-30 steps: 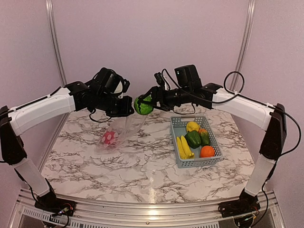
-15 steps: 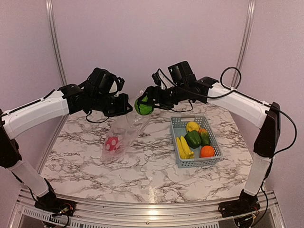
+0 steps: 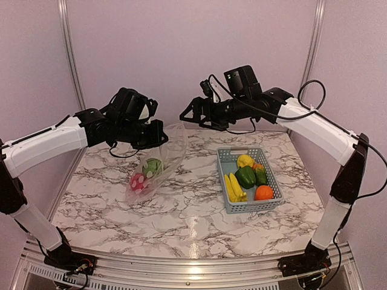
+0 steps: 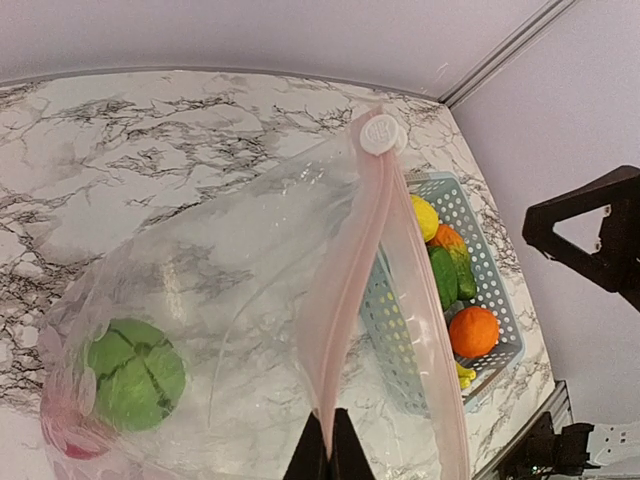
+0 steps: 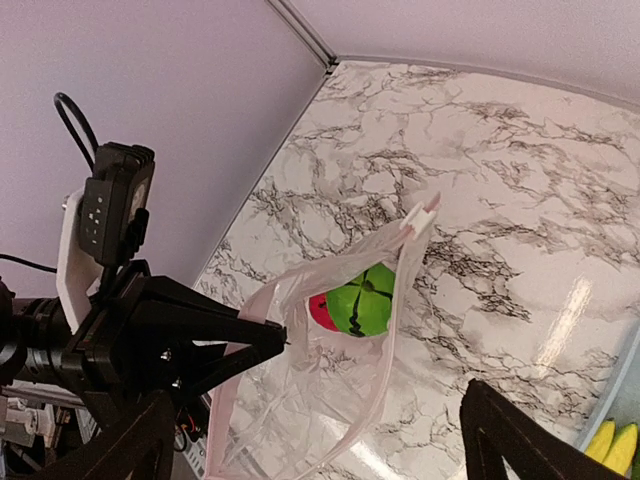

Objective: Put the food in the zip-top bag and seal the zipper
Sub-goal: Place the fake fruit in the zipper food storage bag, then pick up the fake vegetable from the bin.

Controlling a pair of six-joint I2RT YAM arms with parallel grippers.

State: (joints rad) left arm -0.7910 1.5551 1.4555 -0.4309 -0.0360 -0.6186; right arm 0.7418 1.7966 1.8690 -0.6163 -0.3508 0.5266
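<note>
My left gripper is shut on the pinkish zipper of the clear zip-top bag and holds its mouth up and open above the table. The green striped melon and the red-pink ball lie in the bag's bottom; both also show in the right wrist view, the melon beside the ball. My right gripper is open and empty, above and to the right of the bag mouth. Bananas, a green pepper, a yellow pepper and an orange lie in the basket.
The grey-blue slotted basket stands on the marble table right of the bag. A white slider sits at the zipper's far end. The purple back wall and metal corner posts close off the rear.
My right gripper has let go of the green melon, which now lies in the bag beside the ball. The right gripper has opened and lifted away.
</note>
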